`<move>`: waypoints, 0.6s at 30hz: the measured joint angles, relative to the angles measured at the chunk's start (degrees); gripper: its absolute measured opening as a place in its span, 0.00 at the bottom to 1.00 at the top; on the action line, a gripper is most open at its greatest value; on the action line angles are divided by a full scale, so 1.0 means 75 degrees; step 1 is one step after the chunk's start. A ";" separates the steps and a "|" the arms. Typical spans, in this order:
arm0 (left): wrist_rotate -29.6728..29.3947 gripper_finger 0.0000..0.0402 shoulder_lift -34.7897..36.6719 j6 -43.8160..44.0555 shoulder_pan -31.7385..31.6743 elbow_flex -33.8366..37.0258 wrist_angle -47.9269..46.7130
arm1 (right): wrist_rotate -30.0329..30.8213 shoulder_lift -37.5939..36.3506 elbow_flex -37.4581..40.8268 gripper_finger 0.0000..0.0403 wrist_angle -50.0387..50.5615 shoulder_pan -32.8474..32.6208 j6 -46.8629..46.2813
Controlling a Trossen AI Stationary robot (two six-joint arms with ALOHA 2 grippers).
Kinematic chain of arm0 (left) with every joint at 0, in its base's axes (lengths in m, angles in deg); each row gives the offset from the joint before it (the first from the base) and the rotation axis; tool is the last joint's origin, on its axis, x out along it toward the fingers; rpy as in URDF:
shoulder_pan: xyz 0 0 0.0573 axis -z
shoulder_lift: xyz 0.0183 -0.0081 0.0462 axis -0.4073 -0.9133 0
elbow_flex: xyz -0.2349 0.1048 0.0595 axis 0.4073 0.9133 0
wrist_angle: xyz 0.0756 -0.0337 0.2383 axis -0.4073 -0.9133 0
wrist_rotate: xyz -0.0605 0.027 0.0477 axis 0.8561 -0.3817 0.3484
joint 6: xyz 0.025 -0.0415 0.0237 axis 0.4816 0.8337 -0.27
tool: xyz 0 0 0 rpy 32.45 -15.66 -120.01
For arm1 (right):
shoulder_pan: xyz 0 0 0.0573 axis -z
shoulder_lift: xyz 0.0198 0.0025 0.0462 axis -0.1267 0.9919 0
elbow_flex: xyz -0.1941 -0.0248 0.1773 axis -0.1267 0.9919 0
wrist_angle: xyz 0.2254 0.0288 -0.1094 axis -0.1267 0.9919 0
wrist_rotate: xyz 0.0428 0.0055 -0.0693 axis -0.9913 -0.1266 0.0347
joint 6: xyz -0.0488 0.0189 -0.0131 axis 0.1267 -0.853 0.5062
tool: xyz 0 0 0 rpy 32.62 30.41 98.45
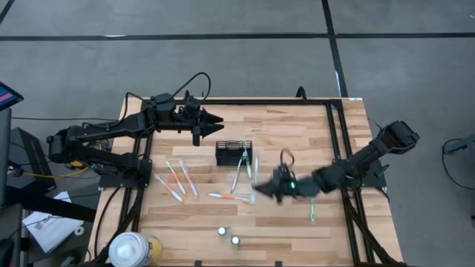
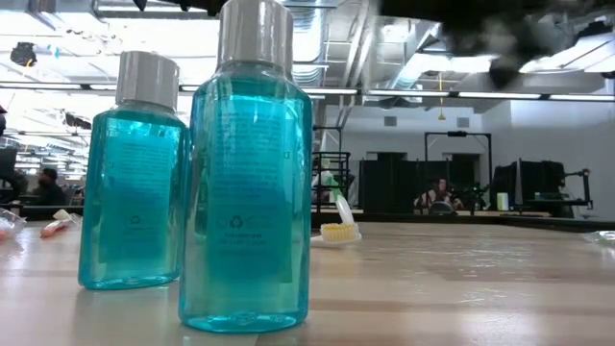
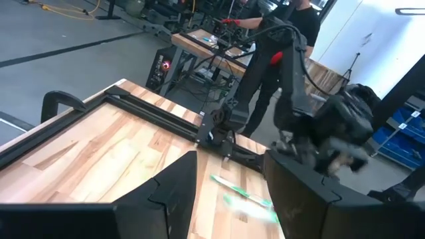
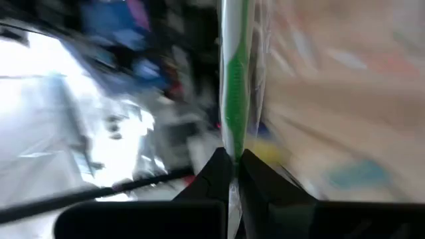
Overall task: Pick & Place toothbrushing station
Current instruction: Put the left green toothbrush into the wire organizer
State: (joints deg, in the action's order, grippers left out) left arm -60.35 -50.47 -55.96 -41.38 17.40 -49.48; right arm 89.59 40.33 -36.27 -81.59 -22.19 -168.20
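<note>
Black wire-mesh holder [image 1: 233, 152]: upright near the middle of the wooden table [image 1: 297, 130], toward its far edge; two wrapped toothbrushes lean out of it toward the near side.

Green-handled toothbrush [image 4: 234, 99], in clear wrapper: pinched at its lower end by the right gripper [image 4: 234, 174], fingers clenched on it. In the high view that gripper [image 1: 261, 188] hangs just right of the holder, nearer the front edge.

Loose toothbrushes: three with orange-pink parts [image 1: 178, 180] lie fanned left of the holder; another [image 1: 226, 197] lies in front of it; a green one [image 1: 312, 214] lies near the right edge.

Left gripper [image 1: 217, 124]: fingers apart, holding nothing, over the far edge beside the holder.

Two blue mouthwash bottles [image 2: 245, 183]: standing near the front edge.

White-and-yellow container [image 1: 133, 248]: front left corner.
</note>
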 joint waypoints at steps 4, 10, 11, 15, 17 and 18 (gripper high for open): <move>0.0000 0.43 0.0000 -0.0002 0.0000 0.0000 0.0000 | 0.0871 0.0036 0.0000 0.01 0.1216 -0.0991 -0.1193; 0.0000 0.43 -0.0142 0.0039 0.0000 -0.0012 -0.0045 | 0.0792 0.0034 -0.0003 0.06 0.2736 -0.1251 -0.1538; -0.0001 0.43 -0.0181 0.0041 0.0000 -0.0012 0.0006 | 0.0762 0.0034 -0.0003 0.09 0.2966 -0.1213 -0.1537; 0.0076 0.43 -0.0387 0.0210 0.0000 -0.0012 -0.0026 | 0.0238 0.0036 0.0000 0.21 0.3298 -0.1083 -0.1537; 0.0079 0.43 -0.0438 0.0251 0.0002 -0.0012 -0.0009 | -0.0025 0.0036 0.0000 0.27 0.3391 -0.1102 -0.1540; 0.0079 0.43 -0.0451 0.0251 0.0018 -0.0012 0.0000 | -0.0053 0.0035 0.0000 0.30 0.3383 -0.1122 -0.1539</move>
State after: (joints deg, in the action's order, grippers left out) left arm -59.76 -53.85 -54.08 -41.24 17.31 -49.49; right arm 89.19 40.60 -36.27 -56.21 -30.60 -179.75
